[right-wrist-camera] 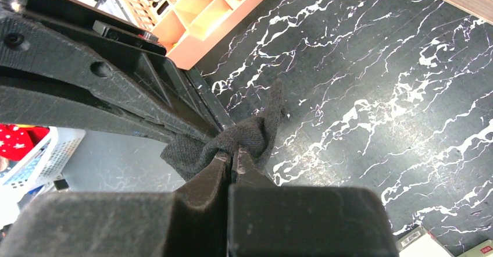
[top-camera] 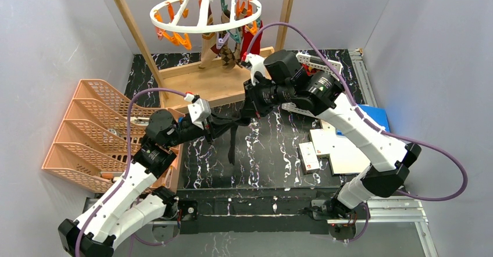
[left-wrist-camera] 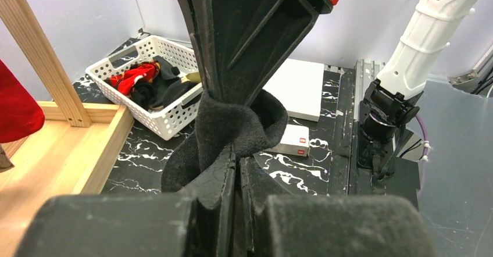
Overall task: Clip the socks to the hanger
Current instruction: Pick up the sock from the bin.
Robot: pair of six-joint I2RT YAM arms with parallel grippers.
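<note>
As two end effectors (left-wrist-camera: pixel 235 167) (right-wrist-camera: pixel 232 157) pinch one black sock (left-wrist-camera: pixel 224 123), one hanger (top-camera: pixel 200 29) behind

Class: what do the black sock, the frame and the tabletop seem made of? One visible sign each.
The sock looks like soft knitted fabric, matte: fuzzy nap, limp folds. The frame looks like pale bare wood: grain lines show. The tabletop is black with white veins, marble-look, perhaps a printed sheet.

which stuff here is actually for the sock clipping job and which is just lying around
For the job: black sock, pinched by left gripper and right gripper; hanger; spare socks in the white basket.
Lying about: orange rack; white panels; small white box.
</note>
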